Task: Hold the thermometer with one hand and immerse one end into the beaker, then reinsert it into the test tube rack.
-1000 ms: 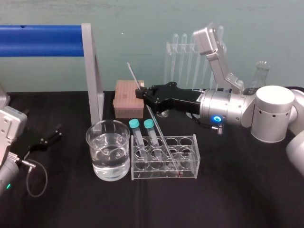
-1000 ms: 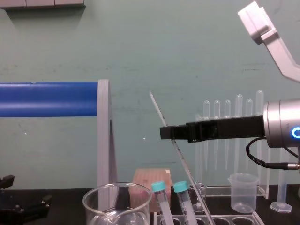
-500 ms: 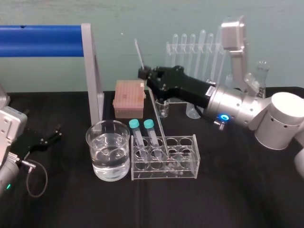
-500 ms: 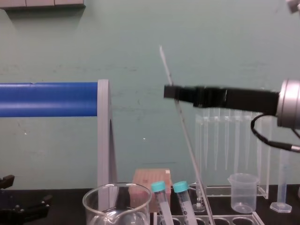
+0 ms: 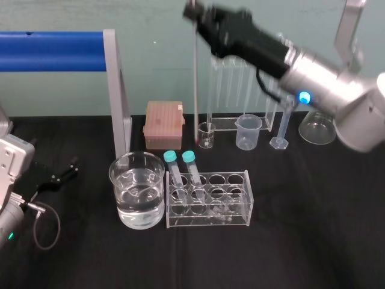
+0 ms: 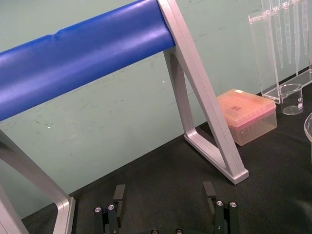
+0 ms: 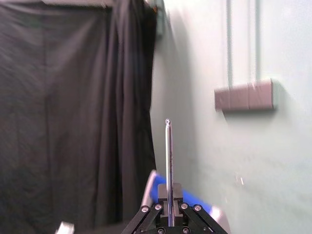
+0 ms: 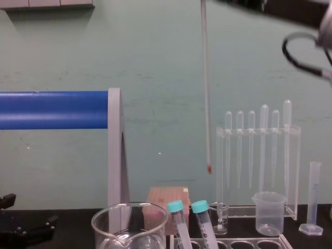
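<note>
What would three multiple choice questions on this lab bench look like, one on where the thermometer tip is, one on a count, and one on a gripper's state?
1. Where is the thermometer's red tip?
A) under water
B) inside a capped tube
C) in the air above the table

2. How many teal-capped tubes stand in the test tube rack?
A) one
B) two
C) four

3. What is the right gripper doing?
A) open and empty
B) shut on the thermometer
C) shut on a capped tube

Answers:
1. C, the chest view shows the tip hanging clear above the beaker and the rack.
2. B, two teal caps stand side by side at the rack's left end.
3. B, its fingers clamp the rod near its upper end; the left gripper is held open above the table at far left.
</note>
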Robot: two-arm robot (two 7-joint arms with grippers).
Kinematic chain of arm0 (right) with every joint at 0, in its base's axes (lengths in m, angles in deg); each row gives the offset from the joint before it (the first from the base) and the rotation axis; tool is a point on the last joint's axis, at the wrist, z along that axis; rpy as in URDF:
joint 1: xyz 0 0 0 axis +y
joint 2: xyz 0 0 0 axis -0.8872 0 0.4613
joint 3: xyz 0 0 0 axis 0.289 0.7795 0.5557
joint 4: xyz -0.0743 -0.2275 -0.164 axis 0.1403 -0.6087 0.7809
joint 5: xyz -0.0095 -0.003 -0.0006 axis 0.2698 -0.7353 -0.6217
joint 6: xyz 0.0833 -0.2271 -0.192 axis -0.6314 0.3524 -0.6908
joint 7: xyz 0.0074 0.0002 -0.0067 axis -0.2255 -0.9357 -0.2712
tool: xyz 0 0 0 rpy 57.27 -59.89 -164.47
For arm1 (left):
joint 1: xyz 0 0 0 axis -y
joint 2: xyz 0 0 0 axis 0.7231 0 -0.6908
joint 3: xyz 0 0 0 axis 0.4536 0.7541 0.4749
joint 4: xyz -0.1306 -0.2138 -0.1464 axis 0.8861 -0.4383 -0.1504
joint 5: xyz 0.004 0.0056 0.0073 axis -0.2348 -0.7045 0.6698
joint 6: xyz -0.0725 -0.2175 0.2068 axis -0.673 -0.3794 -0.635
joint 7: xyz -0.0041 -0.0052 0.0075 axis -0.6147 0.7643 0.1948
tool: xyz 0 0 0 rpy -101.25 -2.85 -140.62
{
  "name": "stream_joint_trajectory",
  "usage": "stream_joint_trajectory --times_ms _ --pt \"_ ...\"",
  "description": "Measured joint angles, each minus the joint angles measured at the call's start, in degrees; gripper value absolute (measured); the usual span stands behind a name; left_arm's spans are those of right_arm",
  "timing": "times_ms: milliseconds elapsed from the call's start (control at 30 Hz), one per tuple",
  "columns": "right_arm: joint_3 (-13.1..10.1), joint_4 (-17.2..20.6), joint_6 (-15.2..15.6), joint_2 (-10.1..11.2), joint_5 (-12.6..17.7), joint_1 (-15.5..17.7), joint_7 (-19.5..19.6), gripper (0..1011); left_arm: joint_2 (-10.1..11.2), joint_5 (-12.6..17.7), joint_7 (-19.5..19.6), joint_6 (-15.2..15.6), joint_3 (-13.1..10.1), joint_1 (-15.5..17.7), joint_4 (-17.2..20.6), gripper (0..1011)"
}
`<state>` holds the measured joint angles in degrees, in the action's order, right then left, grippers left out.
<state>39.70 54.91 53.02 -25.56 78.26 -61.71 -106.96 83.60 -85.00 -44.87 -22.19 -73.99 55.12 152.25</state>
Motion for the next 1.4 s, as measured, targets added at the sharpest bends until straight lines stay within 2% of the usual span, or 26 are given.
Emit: stream_joint_trajectory --times_ms 233,367,567,633,700,800,1100,1200,1400 --pt "0.91 -2.4 -1.16 -2.23 1.1 -6.48 -2.69 56 0.0 0.0 0.0 0.0 0.0 0.0 0.0 1008" --pt "3.14 -5.32 -1.58 -4.25 1.26 -9.91 -4.97 55 0.0 0.0 0.0 0.0 0.0 0.0 0.0 1008" --pt "6.52 -9.68 -1.65 -7.84 1.98 -12.4 -7.28 56 0.0 0.0 0.0 0.0 0.0 0.0 0.0 1008" --pt "6.93 -10.14 -1.65 -8.26 2.12 -12.51 -7.58 56 0.0 0.0 0.0 0.0 0.0 0.0 0.0 1008" --pt "8.37 -12.28 -1.78 -9.72 2.53 -12.68 -8.63 56 0.0 0.0 0.0 0.0 0.0 0.0 0.0 1008" --pt "9.6 -14.58 -1.95 -10.72 2.68 -12.41 -9.3 56 0.0 0.0 0.0 0.0 0.0 0.0 0.0 1008" --pt "11.59 -20.18 -2.53 -11.95 1.94 -11.04 -10.39 56 0.0 0.0 0.0 0.0 0.0 0.0 0.0 1008" --pt "12.0 -22.06 -4.03 -12.38 0.93 -10.69 -11.13 55 0.0 0.0 0.0 0.0 0.0 0.0 0.0 1008" --pt "11.83 -26.18 -9.48 -14.32 -0.24 -9.88 -14.75 55 0.0 0.0 0.0 0.0 0.0 0.0 0.0 1008"
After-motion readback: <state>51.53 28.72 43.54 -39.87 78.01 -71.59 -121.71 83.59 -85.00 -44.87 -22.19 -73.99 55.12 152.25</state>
